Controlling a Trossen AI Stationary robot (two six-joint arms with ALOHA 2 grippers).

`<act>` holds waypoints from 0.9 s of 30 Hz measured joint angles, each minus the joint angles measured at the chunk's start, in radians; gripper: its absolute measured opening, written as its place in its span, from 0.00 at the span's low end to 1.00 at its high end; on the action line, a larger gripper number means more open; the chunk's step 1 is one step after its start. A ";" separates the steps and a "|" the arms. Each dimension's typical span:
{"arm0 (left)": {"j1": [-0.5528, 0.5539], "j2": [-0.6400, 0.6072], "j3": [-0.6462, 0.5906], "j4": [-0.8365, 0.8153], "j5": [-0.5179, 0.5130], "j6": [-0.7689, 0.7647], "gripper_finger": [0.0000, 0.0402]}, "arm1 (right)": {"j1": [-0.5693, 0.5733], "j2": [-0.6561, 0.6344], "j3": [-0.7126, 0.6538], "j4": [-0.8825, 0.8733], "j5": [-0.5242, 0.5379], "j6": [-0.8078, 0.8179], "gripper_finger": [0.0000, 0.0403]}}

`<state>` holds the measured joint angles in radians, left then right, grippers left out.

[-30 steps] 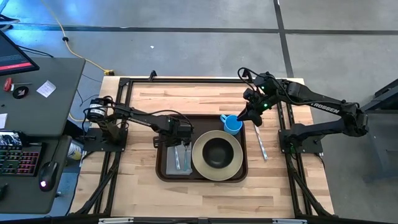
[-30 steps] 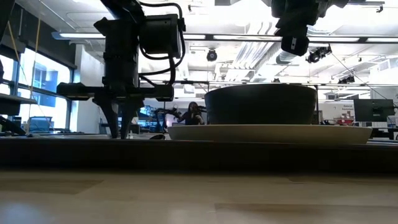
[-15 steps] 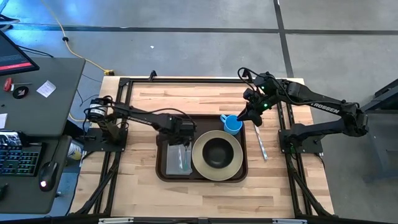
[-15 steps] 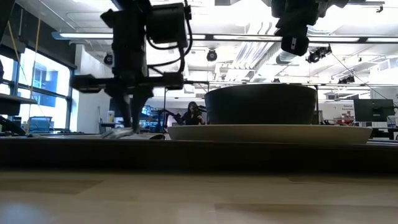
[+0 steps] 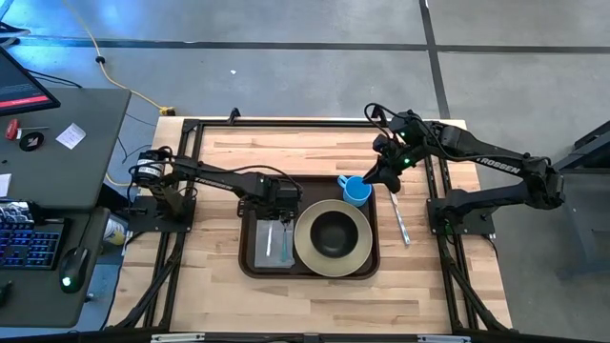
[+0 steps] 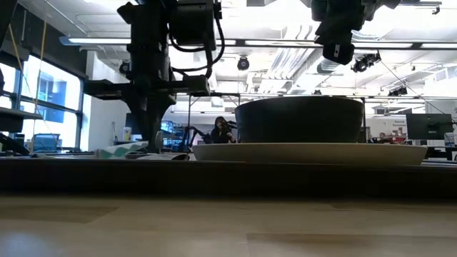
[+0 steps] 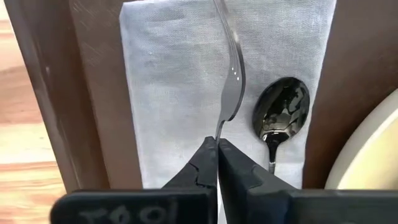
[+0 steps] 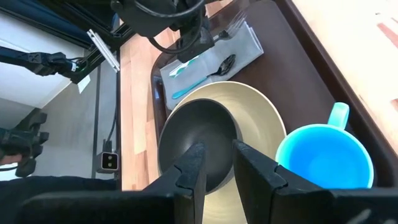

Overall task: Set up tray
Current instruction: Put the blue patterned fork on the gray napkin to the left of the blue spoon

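The dark brown tray (image 5: 244,238) lies mid-table. On its left part is a grey napkin (image 7: 168,93) with a metal fork (image 7: 231,81) and a spoon (image 7: 283,115) on it. My left gripper (image 7: 217,144) points down over the napkin, shut on the fork. To the right stands a beige plate (image 5: 307,259) carrying a dark bowl (image 5: 332,233). A blue cup (image 5: 357,191) stands at the tray's far right. My right gripper (image 8: 217,165) hangs open above the cup and bowl, nothing between its fingers. My left gripper pinches the fork's narrow metal stem (image 7: 219,129) between its two fingertips, coming from above and pointing down. The fork runs on from the fingers toward the table's far edge over the napkin. Its other end sticks out from under the gripper toward the near edge. Whether it is lifted clear, I cannot tell.
A knife (image 5: 400,221) lies on the bare wood right of the tray. Black frame rails (image 5: 191,191) border the table left and right. A desk with a keyboard (image 5: 29,243) stands beyond the left edge. A person (image 6: 221,130) is far back in the room.
My left gripper has risen a little above the napkin, rolled slightly about its own line, and its fingertips have shut. In the low view a pale end has come up above the tray's rim beside it.
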<state>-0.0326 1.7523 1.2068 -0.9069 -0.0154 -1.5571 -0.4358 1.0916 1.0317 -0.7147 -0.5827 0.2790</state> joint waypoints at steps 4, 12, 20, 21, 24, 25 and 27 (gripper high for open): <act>0.000 0.000 -0.012 0.004 0.001 0.007 0.08 | 0.000 0.000 0.000 0.000 0.000 0.000 0.18; 0.000 0.000 -0.051 0.055 0.018 -0.018 0.11 | 0.000 0.000 0.000 0.000 0.013 0.008 0.18; 0.000 0.000 -0.051 0.110 0.019 -0.019 0.09 | 0.000 0.000 0.000 0.001 0.013 0.011 0.18; 0.000 0.000 -0.051 0.111 0.020 -0.019 0.09 | 0.000 0.000 0.000 0.001 0.013 0.011 0.18; 0.000 0.000 -0.051 0.109 0.020 -0.019 0.11 | 0.000 0.000 0.000 0.000 0.012 0.011 0.18; 0.000 0.000 -0.051 0.109 0.020 -0.019 0.11 | 0.000 0.000 0.000 0.000 0.012 0.010 0.18; 0.000 0.000 -0.051 0.109 0.020 -0.019 0.12 | 0.000 0.000 0.000 0.000 0.012 0.010 0.18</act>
<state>-0.0326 1.7523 1.1557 -0.7979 0.0044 -1.5756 -0.4358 1.0916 1.0321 -0.7143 -0.5705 0.2890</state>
